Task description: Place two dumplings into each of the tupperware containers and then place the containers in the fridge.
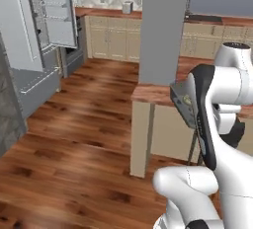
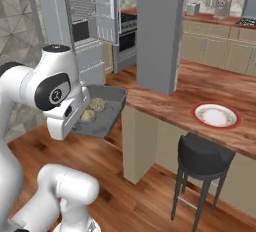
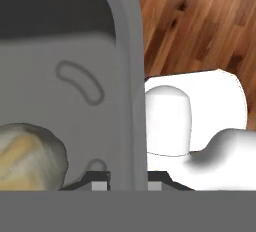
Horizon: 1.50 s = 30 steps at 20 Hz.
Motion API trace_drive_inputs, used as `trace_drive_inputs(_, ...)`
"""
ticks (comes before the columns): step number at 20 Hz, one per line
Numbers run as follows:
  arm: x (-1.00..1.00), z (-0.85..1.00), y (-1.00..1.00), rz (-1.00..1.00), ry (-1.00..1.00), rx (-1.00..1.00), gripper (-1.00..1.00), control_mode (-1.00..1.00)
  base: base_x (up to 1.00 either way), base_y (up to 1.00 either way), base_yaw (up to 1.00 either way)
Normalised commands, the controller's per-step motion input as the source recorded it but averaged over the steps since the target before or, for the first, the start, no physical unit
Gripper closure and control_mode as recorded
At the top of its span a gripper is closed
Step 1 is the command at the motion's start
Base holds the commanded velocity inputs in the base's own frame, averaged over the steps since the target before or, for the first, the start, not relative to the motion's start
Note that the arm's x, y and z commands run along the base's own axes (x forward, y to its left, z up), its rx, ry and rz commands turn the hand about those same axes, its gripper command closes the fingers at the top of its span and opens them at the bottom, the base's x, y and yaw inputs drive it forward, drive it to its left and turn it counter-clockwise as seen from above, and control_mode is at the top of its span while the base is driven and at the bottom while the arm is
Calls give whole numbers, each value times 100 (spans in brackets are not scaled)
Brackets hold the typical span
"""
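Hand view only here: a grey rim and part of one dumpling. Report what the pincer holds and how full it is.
Observer: The pincer grips the rim of the dark grey tupperware container. The right base view shows two dumplings lying in it.
Operator: Give me its place in the room.
Observer: It hangs in the air over the wood floor, just off the end of the counter.
Operator: Now locate the fridge.
Observer: The fridge stands across the floor at the far left of the left base view, with its door open.
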Motion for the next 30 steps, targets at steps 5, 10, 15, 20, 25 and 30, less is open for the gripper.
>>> trace_drive_inputs(5,0,0,0,0,0,0,100,100,56,100,-3)
trace_drive_inputs(10,0,0,0,0,0,0,100,100,76,100,-34)
trace_drive_inputs(15,0,0,0,0,0,0,100,100,83,100,-54)
trace_drive_inputs(20,0,0,0,0,0,0,100,100,96,100,-49)
trace_drive_inputs(25,0,0,0,0,0,0,100,100,100,89,-39)
trace_drive_inputs(30,0,0,0,0,0,0,100,100,100,33,-21)
